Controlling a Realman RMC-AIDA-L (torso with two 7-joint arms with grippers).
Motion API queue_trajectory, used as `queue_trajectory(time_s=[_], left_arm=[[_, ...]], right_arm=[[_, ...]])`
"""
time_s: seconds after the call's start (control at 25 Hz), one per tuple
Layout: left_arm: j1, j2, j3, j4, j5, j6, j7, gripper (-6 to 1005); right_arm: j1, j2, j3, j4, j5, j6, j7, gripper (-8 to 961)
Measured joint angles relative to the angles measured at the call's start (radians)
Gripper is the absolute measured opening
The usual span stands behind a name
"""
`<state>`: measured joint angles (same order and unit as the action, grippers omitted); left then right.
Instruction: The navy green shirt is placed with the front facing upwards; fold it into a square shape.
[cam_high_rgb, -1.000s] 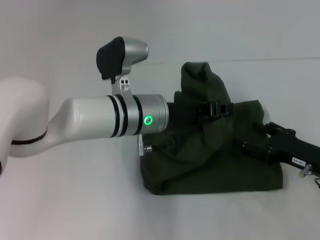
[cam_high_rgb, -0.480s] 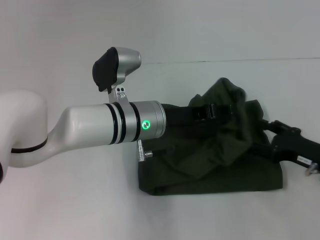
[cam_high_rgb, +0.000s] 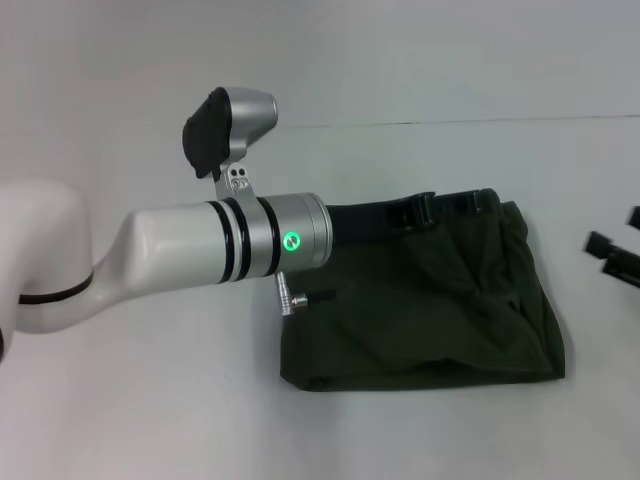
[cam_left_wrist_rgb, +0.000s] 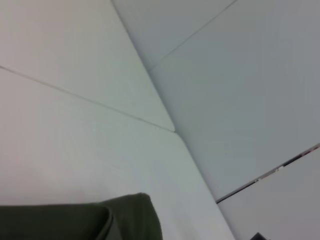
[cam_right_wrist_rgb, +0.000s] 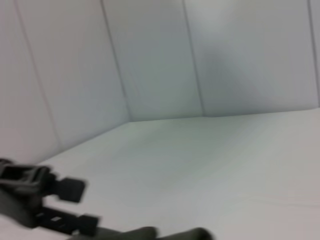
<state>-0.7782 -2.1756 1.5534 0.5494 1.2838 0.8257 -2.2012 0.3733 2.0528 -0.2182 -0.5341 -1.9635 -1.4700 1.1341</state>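
Navy green shirt (cam_high_rgb: 430, 305) lies folded into a rough, slightly lopsided rectangle on the white table (cam_high_rgb: 150, 400), sitting at about four o'clock from the middle of the head view. No lettering, print or label can be read on it; only plain dark olive cloth with soft creases faces up. Its near edge is a thick rounded fold running nearly straight, the right edge bulges outward a little, and the far edge slopes up toward two o'clock. The left gripper (cam_high_rgb: 455, 204) reaches in along that far edge, a black strip lying against the cloth, at the end of a big white and silver arm with a green light on its wrist; whether its jaws are spread or pinched I cannot tell, since they lie low against the fabric. The right gripper (cam_high_rgb: 610, 255) shows only as two black finger tips at three o'clock, at the frame's edge, spread apart with nothing between them and clear of the shirt. In the right wrist view the left gripper (cam_right_wrist_rgb: 45, 200) appears close by with a sliver of shirt (cam_right_wrist_rgb: 170, 234) beside it. Bare table stretches wide toward twelve, six and nine o'clock, with a seam line crossing the far side.
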Motion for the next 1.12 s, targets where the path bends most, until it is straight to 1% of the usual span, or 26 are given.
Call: queue_trajectory(time_s=[0.04, 0.08, 0.2, 0.24, 0.28, 0.32, 0.36, 0.44, 0.48, 0.6, 0.64, 0.72, 0.76, 0.8, 0.84, 0.92, 1.0, 1.12], left_arm=[[0.001, 0.001, -0.003, 0.002, -0.001, 0.006, 0.007, 814], [0.002, 0.003, -0.015, 0.005, -0.002, 0.024, 0.026, 859], [0.014, 0.01, -0.082, 0.01, 0.001, 0.104, 0.103, 870], [0.026, 0.014, -0.122, 0.01, 0.004, 0.139, 0.132, 874], [0.026, 0.014, -0.122, 0.01, 0.004, 0.139, 0.132, 878], [0.026, 0.014, -0.122, 0.01, 0.004, 0.139, 0.132, 881], [0.081, 0.031, -0.259, 0.012, 0.006, 0.247, 0.214, 885], [0.106, 0.039, -0.326, 0.012, 0.018, 0.299, 0.248, 888], [0.121, 0.042, -0.38, 0.014, 0.036, 0.333, 0.265, 887], [0.152, 0.047, -0.507, 0.024, 0.137, 0.403, 0.277, 884], [0.16, 0.049, -0.547, 0.029, 0.179, 0.423, 0.277, 883], [0.174, 0.057, -0.601, 0.037, 0.257, 0.459, 0.28, 882], [0.181, 0.062, -0.621, 0.044, 0.297, 0.479, 0.285, 881], [0.19, 0.072, -0.638, 0.053, 0.338, 0.505, 0.297, 881], [0.194, 0.078, -0.649, 0.059, 0.366, 0.527, 0.308, 880], [0.203, 0.097, -0.69, 0.081, 0.453, 0.614, 0.348, 880], [0.204, 0.113, -0.744, 0.115, 0.563, 0.734, 0.379, 880], [0.199, 0.124, -0.778, 0.151, 0.668, 0.858, 0.407, 880]], right_arm=[[0.005, 0.004, -0.012, 0.001, -0.003, -0.005, -0.004, 899], [0.014, 0.014, -0.032, 0.003, -0.006, -0.008, -0.012, 899], [0.049, 0.039, -0.118, 0.026, -0.009, -0.004, -0.044, 899], [0.082, 0.042, -0.167, 0.071, -0.009, -0.002, -0.062, 899], [0.082, 0.042, -0.167, 0.071, -0.009, -0.002, -0.062, 898], [0.101, 0.041, -0.187, 0.095, -0.008, -0.001, -0.069, 897], [0.12, 0.041, -0.206, 0.119, -0.008, 0.003, -0.077, 895], [0.148, 0.043, -0.232, 0.157, -0.009, 0.019, -0.09, 894], [0.163, 0.043, -0.244, 0.178, -0.008, 0.032, -0.1, 894], [0.21, 0.046, -0.268, 0.268, -0.005, 0.097, -0.125, 894], [0.21, 0.046, -0.268, 0.268, -0.005, 0.097, -0.125, 894], [0.234, 0.047, -0.274, 0.311, -0.005, 0.136, -0.127, 894], [0.244, 0.047, -0.276, 0.326, -0.005, 0.159, -0.128, 894], [0.256, 0.047, -0.277, 0.345, -0.006, 0.188, -0.131, 894], [0.272, 0.048, -0.279, 0.371, -0.005, 0.237, -0.133, 894], [0.281, 0.048, -0.278, 0.382, -0.004, 0.264, -0.132, 894], [0.292, 0.049, -0.275, 0.396, -0.003, 0.304, -0.127, 894], [0.308, 0.049, -0.273, 0.414, -0.001, 0.375, -0.113, 894]])
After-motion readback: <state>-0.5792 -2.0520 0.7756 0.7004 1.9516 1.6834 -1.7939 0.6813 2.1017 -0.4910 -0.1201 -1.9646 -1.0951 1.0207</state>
